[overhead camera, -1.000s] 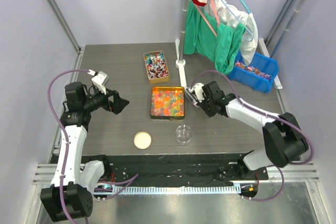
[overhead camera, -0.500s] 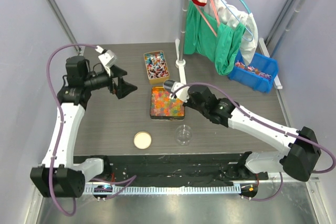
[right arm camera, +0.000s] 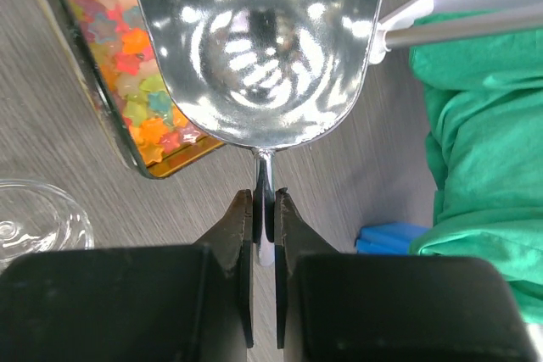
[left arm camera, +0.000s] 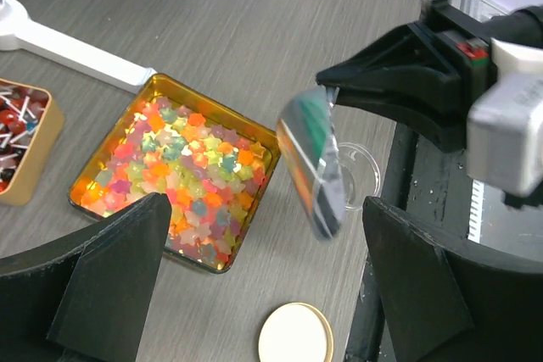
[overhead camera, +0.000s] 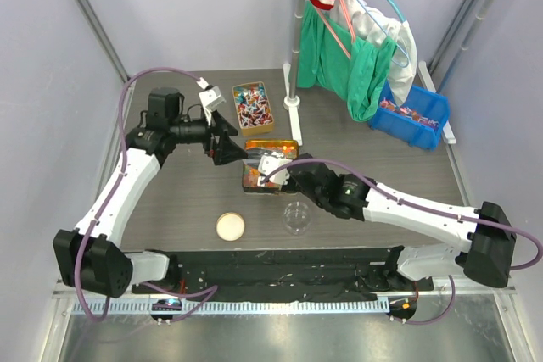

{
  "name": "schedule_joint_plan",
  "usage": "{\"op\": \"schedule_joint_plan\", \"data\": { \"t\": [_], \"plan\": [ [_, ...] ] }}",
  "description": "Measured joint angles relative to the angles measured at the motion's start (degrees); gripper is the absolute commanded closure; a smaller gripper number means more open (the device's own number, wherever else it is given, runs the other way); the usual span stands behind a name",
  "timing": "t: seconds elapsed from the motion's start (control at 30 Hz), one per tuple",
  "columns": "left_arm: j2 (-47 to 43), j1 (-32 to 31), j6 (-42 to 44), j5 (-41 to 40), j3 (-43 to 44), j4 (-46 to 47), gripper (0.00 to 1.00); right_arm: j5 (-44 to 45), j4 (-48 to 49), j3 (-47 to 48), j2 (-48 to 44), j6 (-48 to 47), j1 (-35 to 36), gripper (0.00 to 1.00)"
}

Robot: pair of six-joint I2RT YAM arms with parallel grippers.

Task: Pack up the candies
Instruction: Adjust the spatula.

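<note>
Steel scoop (right arm camera: 254, 40) is held by its thin handle in the right gripper (right arm camera: 264, 209), whose jaws are pinched almost together on it. The bowl hangs tilted over one side of the jelly tin (right arm camera: 127, 154) and shows only glare inside. The left gripper (overhead camera: 225, 142) hovers just beside the scoop, jaws spread as wide as they go, gripping and touching nothing. The candies (overhead camera: 252, 108) lie in a small gold tin (left arm camera: 41, 148) behind the jelly tin on the counter (overhead camera: 170, 201). The left wrist view cuts that tin off at its edge; from above, the right arm covers part of the jelly tin, and what fills the blue bin (overhead camera: 420, 131) is too small to tell
</note>
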Motion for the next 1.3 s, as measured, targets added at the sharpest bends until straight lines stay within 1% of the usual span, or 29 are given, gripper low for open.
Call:
{"op": "schedule_joint_plan", "data": {
  "t": [0.17, 0.3, 0.4, 0.43, 0.5, 0.53, 0.67, 0.7, 0.73, 0.83, 0.87, 0.9, 0.93, 1.0, 1.07, 1.1, 1.13, 1.17, 1.2, 1.27, 1.3],
  "plan": [
    [3.5, -1.7, -0.3, -0.7, 0.0, 0.2, 0.0, 1.6, 1.1, -1.3, 0.0, -0.8, 2.3, 0.99],
    [4.8, -3.1, -0.9, -1.3, 0.0, 0.2, 0.0, 2.8, 1.9, -1.4, 0.0, -1.0, 2.8, 0.99],
    [4.9, -3.6, -1.0, -1.5, 0.0, 0.2, 0.07, 3.6, 2.4, -1.4, 0.0, -1.2, 3.0, 0.99],
    [4.9, -3.6, -1.1, -1.5, 0.0, 0.2, 0.12, 3.9, 2.5, -1.4, 0.0, -1.3, 3.1, 0.99],
    [4.9, -3.7, -1.1, -1.5, 0.0, 0.2, 0.2, 4.5, 2.9, -1.4, 0.0, -1.7, 3.3, 0.99],
    [4.9, -3.7, -1.1, -1.5, -0.1, 0.2, 0.28, 4.7, 3.0, -1.4, 0.0, -1.9, 3.5, 0.99],
    [4.9, -3.8, -1.1, -1.4, -0.7, 0.5, 0.44, 6.2, 3.3, -1.3, 0.1, -2.7, 4.3, 0.99],
    [4.9, -3.8, -1.1, -1.4, -0.8, 0.5, 0.5, 6.5, 3.3, -1.2, 0.3, -2.8, 4.4, 0.99],
    [4.9, -3.9, -1.0, -1.4, -0.9, 0.5, 0.58, 7.0, 3.4, -1.1, 0.6, -3.1, 4.5, 0.99],
    [4.9, -4.0, -1.1, -1.4, -1.0, 0.4, 0.68, 8.3, 3.7, -0.7, 1.3, -3.7, 5.0, 0.99],
    [4.9, -4.1, -1.1, -1.3, -1.1, 0.4, 0.68, 8.7, 3.9, -0.7, 1.4, -3.8, 5.1, 0.99],
    [4.9, -4.1, -1.1, -1.3, -1.1, 0.4, 0.64, 9.2, 4.0, -0.7, 1.5, -4.0, 5.3, 0.99],
    [4.9, -4.1, -1.0, -1.2, -1.1, 0.4, 0.59, 9.5, 4.1, -0.7, 1.5, -4.1, 5.4, 0.99],
    [4.9, -4.1, -0.9, -1.2, -1.1, 0.5, 0.46, 10.2, 4.2, -0.5, 1.5, -4.5, 5.7, 0.99],
    [4.9, -4.1, -0.7, -1.2, -1.2, 0.5, 0.42, 10.6, 4.7, -0.1, 1.5, -4.9, 6.0, 0.99],
    [4.9, -4.1, -0.7, -1.2, -1.4, 0.6, 0.36, 10.8, 4.9, 0.2, 1.5, -5.0, 6.1, 0.99],
    [4.9, -4.1, -0.7, -1.3, -1.5, 0.5, 0.35, 10.9, 5.4, 0.5, 1.5, -5.1, 6.2, 0.99],
    [4.9, -4.1, -0.5, -1.3, -1.6, 0.5, 0.38, 11.0, 5.9, 0.9, 1.5, -5.1, 6.4, 0.99],
    [5.0, -4.1, -0.6, -1.3, -1.7, 0.5, 0.46, 11.1, 6.3, 1.1, 1.5, -5.4, 6.5, 0.99],
    [5.0, -4.1, -0.7, -1.2, -1.7, 0.5, 0.5, 11.3, 6.6, 1.2, 1.5, -5.6, 6.6, 0.99],
    [5.0, -4.1, -0.7, -1.2, -1.7, 0.5, 0.5, 11.3, 6.6, 1.2, 1.5, -5.7, 6.7, 0.99]
  ]
}}
